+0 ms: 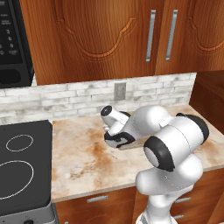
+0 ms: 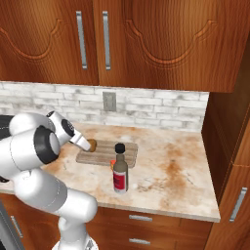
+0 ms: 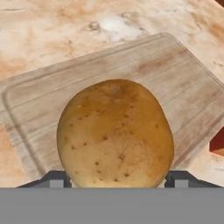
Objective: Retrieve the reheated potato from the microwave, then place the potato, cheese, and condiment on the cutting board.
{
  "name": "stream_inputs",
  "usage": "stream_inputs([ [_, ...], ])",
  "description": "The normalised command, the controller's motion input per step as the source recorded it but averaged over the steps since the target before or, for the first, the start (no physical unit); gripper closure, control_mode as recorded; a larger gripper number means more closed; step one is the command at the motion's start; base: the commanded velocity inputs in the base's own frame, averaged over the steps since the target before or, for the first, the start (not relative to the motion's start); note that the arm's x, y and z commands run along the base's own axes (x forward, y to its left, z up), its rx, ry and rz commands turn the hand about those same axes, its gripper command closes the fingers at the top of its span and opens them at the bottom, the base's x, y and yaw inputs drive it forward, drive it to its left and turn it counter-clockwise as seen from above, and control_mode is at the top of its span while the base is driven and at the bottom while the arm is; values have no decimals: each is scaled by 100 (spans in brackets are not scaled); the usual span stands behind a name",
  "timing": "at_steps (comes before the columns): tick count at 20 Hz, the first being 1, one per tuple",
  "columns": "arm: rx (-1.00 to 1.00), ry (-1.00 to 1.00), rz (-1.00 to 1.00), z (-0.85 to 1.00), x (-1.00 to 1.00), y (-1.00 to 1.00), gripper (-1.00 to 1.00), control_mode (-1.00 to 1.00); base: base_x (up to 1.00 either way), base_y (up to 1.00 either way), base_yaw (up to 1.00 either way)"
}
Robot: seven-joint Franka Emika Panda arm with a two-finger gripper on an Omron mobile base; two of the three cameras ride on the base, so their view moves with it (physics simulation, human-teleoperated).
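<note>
One of the three items is at the cutting board (image 3: 131, 74): the potato (image 3: 115, 133) sits between the two fingers (image 3: 181, 178), which flank it on either side and appear closed on it, just above the board's surface. From the right base view the potato (image 2: 91, 144) is over the board's (image 2: 105, 155) left end, with the gripper (image 2: 84, 142) reaching in from the left. Whether it rests on the wood or is just clear of it, I cannot tell. I judge the retrieval from the microwave (image 1: 13, 39) done and the release pending. Two items remain: the condiment (image 2: 120, 169) stands on the counter (image 2: 171, 171) just in front of the board, and the cheese (image 3: 218, 142) lies beside the board's edge.
</note>
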Motion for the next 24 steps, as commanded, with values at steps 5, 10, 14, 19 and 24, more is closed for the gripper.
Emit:
stream_inputs([
  [5, 1, 0, 0, -9, 5, -7, 100, -100, 0, 0, 0],
  [10, 2, 0, 0, -13, 7, -5, 100, -100, 0, 0, 0],
  [14, 4, 0, 0, -13, 12, -5, 100, -100, 0, 0, 0],
  [19, 5, 0, 0, -16, 14, -3, 100, -100, 0, 0, 0],
  [24, 5, 0, 0, -19, 1, -5, 100, -100, 0, 0, 0],
])
